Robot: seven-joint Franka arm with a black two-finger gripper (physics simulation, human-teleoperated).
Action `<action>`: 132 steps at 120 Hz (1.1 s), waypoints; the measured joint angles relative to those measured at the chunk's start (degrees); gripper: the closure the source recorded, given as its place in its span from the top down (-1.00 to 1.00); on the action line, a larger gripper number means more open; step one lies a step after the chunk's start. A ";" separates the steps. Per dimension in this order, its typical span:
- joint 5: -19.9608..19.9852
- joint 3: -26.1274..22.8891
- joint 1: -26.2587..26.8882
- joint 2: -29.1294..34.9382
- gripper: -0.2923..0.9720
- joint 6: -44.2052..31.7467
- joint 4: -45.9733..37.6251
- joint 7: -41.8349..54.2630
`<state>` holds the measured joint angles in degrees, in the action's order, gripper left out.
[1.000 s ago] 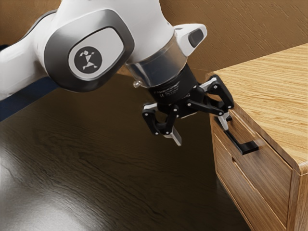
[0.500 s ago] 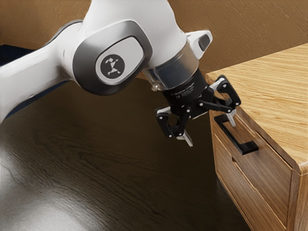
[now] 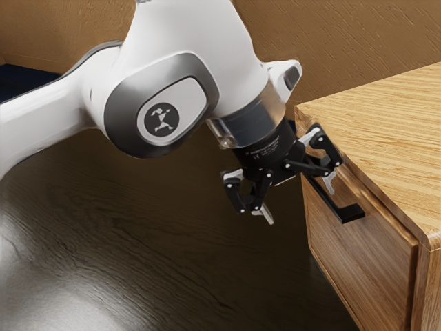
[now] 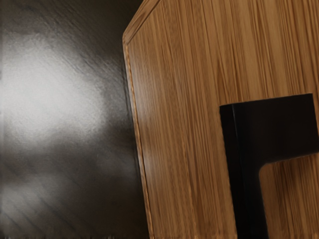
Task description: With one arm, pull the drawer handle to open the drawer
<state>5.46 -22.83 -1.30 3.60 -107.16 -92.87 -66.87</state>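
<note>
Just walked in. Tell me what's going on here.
A white robot arm is reaching for the black handle of a drawer in a wooden cabinet. Its gripper is open: one of the fingers sits right by the handle's upper end, and the other hangs out in front of the cabinet. Nothing is gripped. The drawer front looks flush with the cabinet, so the pull has not started.

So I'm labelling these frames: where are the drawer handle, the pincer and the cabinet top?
drawer handle (image 3: 344, 205): exterior view, on its black bar.
pincer (image 3: 298, 198): exterior view, midway between its open fingertips.
cabinet top (image 3: 386, 131): exterior view, bare wood surface.
</note>
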 joint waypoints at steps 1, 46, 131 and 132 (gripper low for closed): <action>-0.01 0.01 0.08 0.18 0.54 -0.07 -0.31 -0.04; 0.00 2.61 0.55 11.50 0.54 -2.37 -10.35 -1.29; -1.46 5.48 3.08 15.40 0.54 -8.38 -17.94 -2.23; -1.47 5.68 3.26 15.66 0.54 -8.44 -18.19 -2.24</action>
<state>3.98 -17.15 1.96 19.26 -115.61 -111.06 -69.12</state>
